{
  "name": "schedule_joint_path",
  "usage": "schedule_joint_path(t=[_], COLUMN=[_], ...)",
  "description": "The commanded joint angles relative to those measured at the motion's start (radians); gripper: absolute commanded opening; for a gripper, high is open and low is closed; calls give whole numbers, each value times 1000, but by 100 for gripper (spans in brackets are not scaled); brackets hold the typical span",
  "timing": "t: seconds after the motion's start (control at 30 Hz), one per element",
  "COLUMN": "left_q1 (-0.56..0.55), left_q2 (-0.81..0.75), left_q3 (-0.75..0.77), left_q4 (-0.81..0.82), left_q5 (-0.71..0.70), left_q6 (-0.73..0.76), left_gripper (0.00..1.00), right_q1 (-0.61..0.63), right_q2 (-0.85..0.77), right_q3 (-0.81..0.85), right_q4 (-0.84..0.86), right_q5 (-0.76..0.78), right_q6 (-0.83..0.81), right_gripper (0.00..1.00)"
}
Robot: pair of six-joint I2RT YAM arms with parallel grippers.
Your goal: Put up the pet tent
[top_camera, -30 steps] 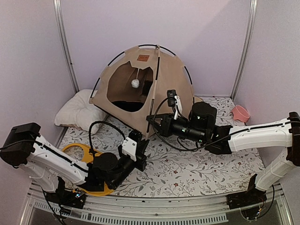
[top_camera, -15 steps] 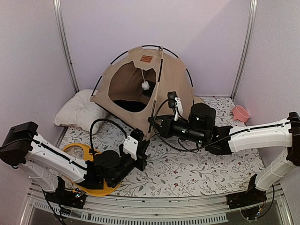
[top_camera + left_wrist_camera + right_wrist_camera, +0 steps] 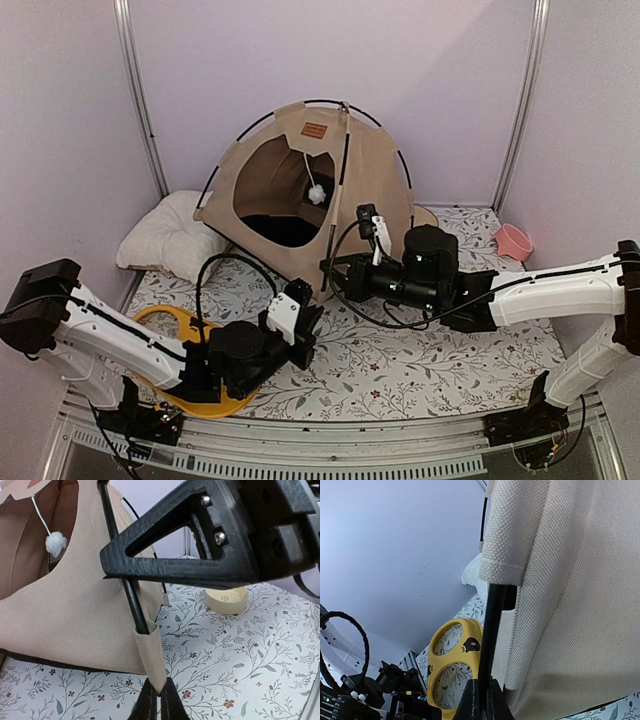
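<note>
Where tent [image 3: 372,175] stands | floral surface [image 3: 420,362], likely cloth | lilac walls [image 3: 430,60]

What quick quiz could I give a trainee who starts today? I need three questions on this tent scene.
1. True or false: the pet tent lies collapsed flat.
2. The right gripper has its jaws shut on: A) a black pole B) the white pillow C) the pink cup.
3. What hangs on a string in the tent's doorway?
Key: 1 false, it stands domed; 2 A; 3 a white pom-pom.
</note>
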Motion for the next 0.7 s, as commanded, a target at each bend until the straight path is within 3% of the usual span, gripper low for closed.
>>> schedule_joint_path(t=[0.0,0.07,0.27,0.4,0.5,0.67], left_q1=[14,15,16,20,30,110], left_q2=[-46,-51,-81,-120,-160,-304], left_q3=[55,55,44,25,13,18], left_q4=[77,70,28,-7,-58,-327], left_q5=[32,35,2,-43,-121,-214], left_q6=[-23,-28,-62,-90,-132,-309], left_gripper=[5,12,45,56,58,62], right_q1=[6,6,4,5,4,4], right_q2=[5,3,-21,-53,-86,-130], right_q3=[-40,-41,-53,-67,-90,-120], right_q4=[-118,-123,-154,-176,-198,-216], right_q5=[21,31,81,112,135,116], right_q6=[-12,-12,-4,0,6,18], right_gripper=[0,3,26,41,48,53])
